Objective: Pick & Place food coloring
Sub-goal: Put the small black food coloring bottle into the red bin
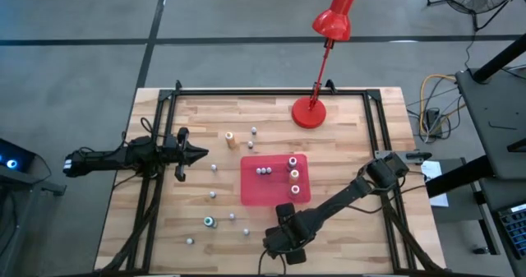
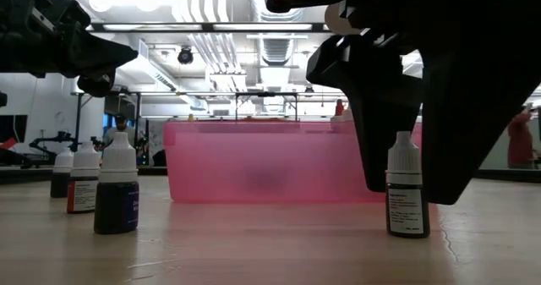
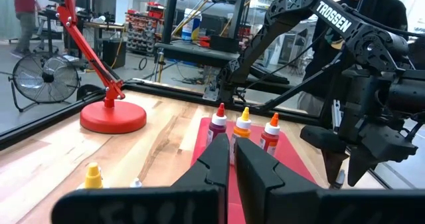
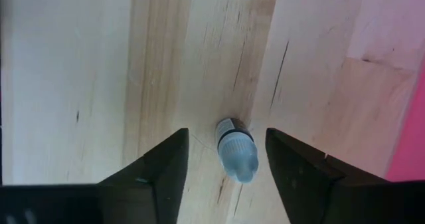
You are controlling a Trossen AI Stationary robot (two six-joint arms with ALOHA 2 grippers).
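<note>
One word could be read: "TROSSEN", in white capitals, ran along the upper link of the right arm (image 3: 330, 16) in the left wrist view, at about two o'clock from the three capped bottles (image 3: 243, 127) standing in the red tray (image 3: 292, 165). The small bottle (image 2: 407, 188) nearest the low camera carried a white label with lines of print too fine to read, as did the middle one of the dark bottles (image 2: 116, 188) at nine o'clock from it.
</note>
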